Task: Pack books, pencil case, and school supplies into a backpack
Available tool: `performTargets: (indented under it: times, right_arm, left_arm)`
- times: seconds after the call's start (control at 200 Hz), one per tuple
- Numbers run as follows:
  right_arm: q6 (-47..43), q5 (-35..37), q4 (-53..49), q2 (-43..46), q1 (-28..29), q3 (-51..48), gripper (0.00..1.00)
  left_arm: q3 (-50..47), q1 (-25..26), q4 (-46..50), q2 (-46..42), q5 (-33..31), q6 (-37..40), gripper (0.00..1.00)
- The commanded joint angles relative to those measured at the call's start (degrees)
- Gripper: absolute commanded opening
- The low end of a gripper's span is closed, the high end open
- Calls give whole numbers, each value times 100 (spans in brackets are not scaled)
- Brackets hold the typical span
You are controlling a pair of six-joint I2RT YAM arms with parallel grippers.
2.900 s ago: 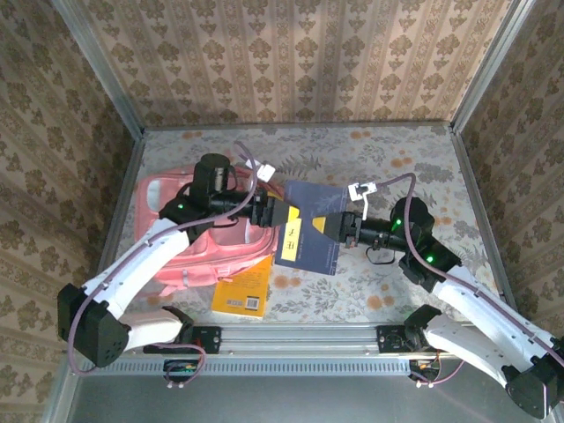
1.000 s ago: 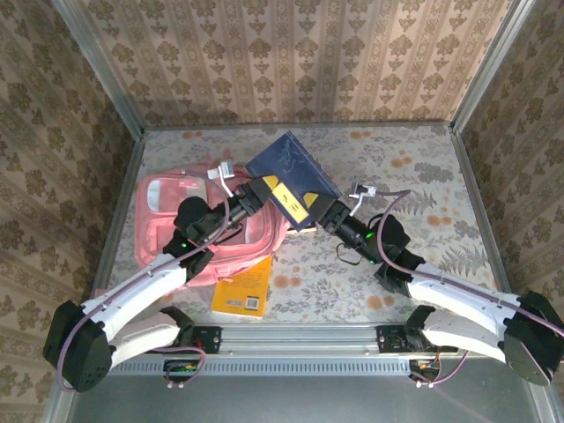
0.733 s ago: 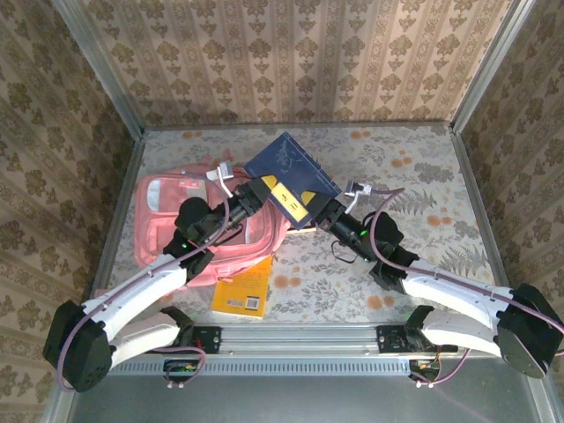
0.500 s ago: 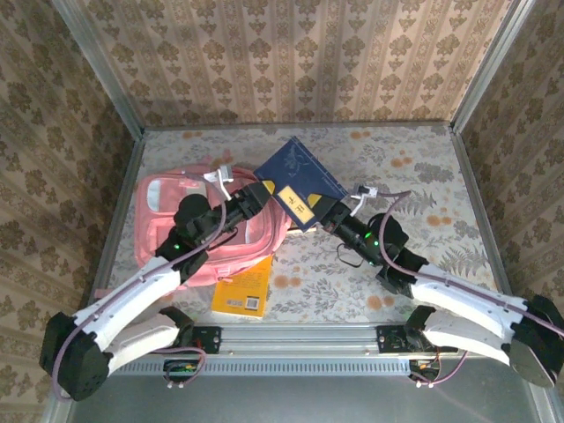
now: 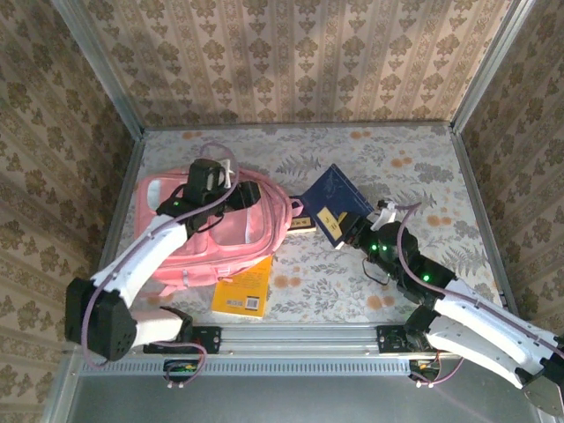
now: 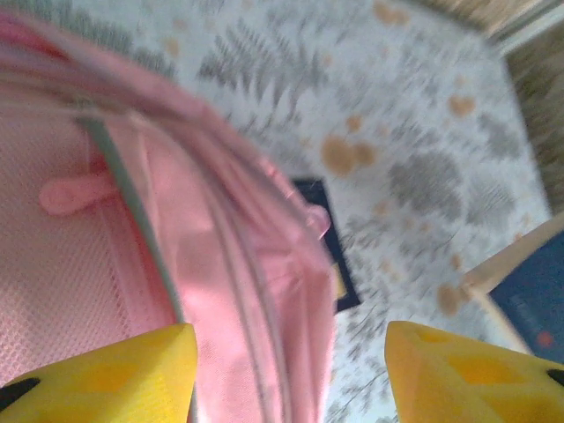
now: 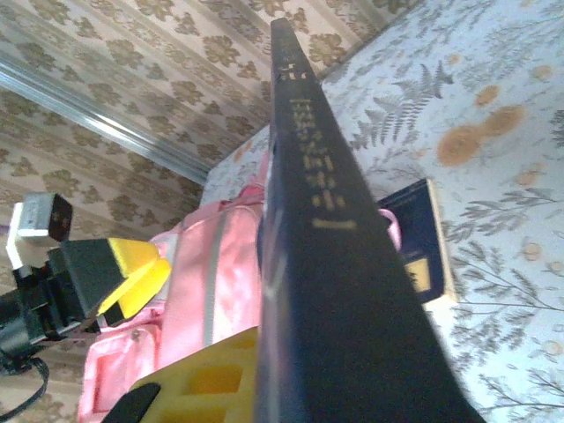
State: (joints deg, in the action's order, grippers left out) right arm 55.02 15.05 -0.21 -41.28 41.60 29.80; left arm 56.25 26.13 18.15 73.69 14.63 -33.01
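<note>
I can make out no readable words. The navy book point(image 7: 328, 207) carries pale lettering down its spine, too blurred; the yellow book point(image 5: 243, 287) shows a barcode point(image 5: 252, 304).

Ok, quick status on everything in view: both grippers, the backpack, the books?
Left gripper: open, above the backpack, holding nothing.
Right gripper: shut on the held navy book.
Held navy book: off the table, tilted, beside the backpack.
Second navy book: flat on the table, against the backpack's edge.
Yellow book: flat on the table at the backpack's near edge.
Backpack: lying on the table, main compartment looks unzipped.
</note>
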Motion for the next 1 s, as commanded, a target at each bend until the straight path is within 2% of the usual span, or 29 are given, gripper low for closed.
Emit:
performTargets:
  times: [0.0, 0.455, 0.625, 0.845, 0.885, 0.95, 0.995]
  right_arm:
    - [-265, 39, -233, 245, -149, -65, 0]
    - [-36, -648, -109, 384, -764, -395, 0]
    - [21, -762, -40, 357, -829, -431, 0]
    - [38, -845, -46, 358, -838, -447, 0]
    - [47, -854, -48, 357, -847, -458, 0]
    - [45, -909, -47, 362, -847, -467, 0]
    - [-15, -976, -29, 381, -847, -449, 0]
  left_arm:
    - [332, -158, 530, 304, 391, 495, 58]
    - [390, -180, 369, 1048, 618, 388, 52]
    - [280, -184, 137, 1215, 662, 246, 45]
    - [207, -362, 293, 1404, 286, 114, 27]
    - [297, -378, 388, 1488, 322, 140, 20]
    - [440, -381, 521, 1553, 417, 213, 0]
    - [536, -372, 597, 1497, 395, 283, 0]
